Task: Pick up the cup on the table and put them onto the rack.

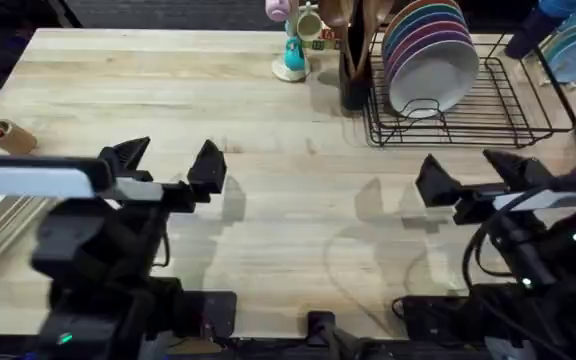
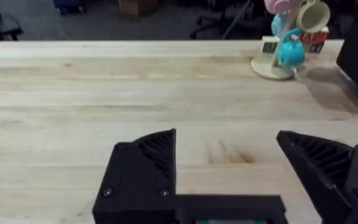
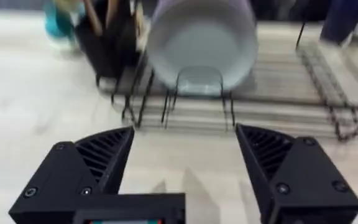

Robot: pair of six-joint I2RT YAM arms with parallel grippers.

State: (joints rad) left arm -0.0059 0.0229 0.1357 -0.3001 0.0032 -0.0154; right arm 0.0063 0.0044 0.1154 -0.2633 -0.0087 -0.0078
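Both black two-finger grippers, left (image 1: 168, 165) and right (image 1: 478, 172), hover spread and empty over the pale butcher-block table (image 1: 298, 200); the blue cup possibly sits beside the black wire rack (image 1: 488, 105), top right.

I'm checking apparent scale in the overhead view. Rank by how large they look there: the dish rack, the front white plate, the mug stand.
1. dish rack
2. front white plate
3. mug stand, partly cut off at the frame's top edge, so its full size is unsure
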